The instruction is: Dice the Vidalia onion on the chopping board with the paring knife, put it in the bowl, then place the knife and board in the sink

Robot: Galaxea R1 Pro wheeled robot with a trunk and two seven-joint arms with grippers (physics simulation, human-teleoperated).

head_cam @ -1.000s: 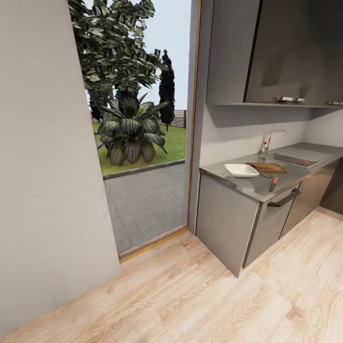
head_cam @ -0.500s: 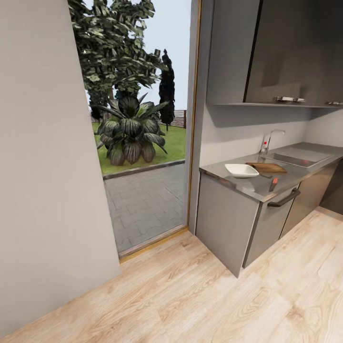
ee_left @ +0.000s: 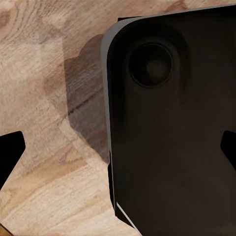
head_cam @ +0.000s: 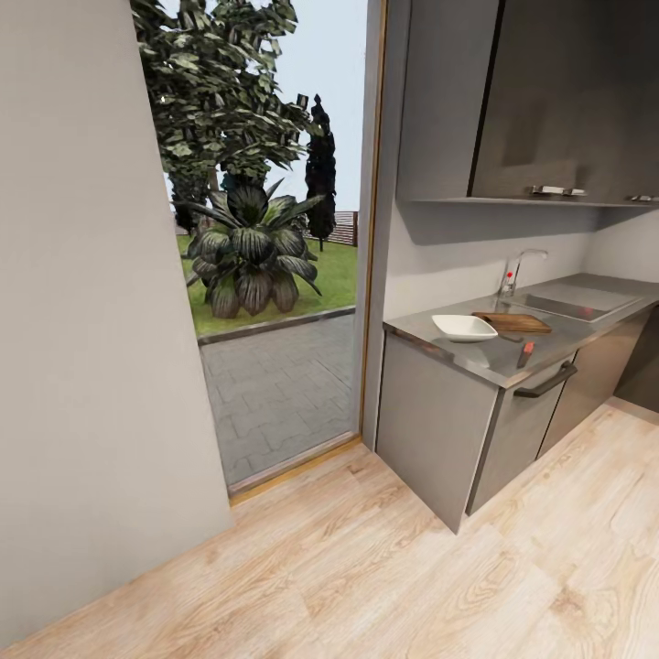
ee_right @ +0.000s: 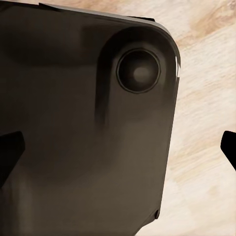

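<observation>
Robot well back from the kitchen run, wood floor (head_cam: 366, 567) between. Tabletop (head_cam: 485, 352) ahead and to the right, so the right arm looks nearer, as a judgement. Sink (head_cam: 572, 305) at its far end; onion not visible inside. Chopping board (head_cam: 513, 321) between sink and bowl (head_cam: 463, 327), long axis pointing toward the sink. Paring knife (head_cam: 524, 353) at the front edge, handle forward, blade toward the board. Left end effector (ee_left: 118, 152) and right end effector (ee_right: 118, 152) spread apart, holding nothing, over the robot's base.
</observation>
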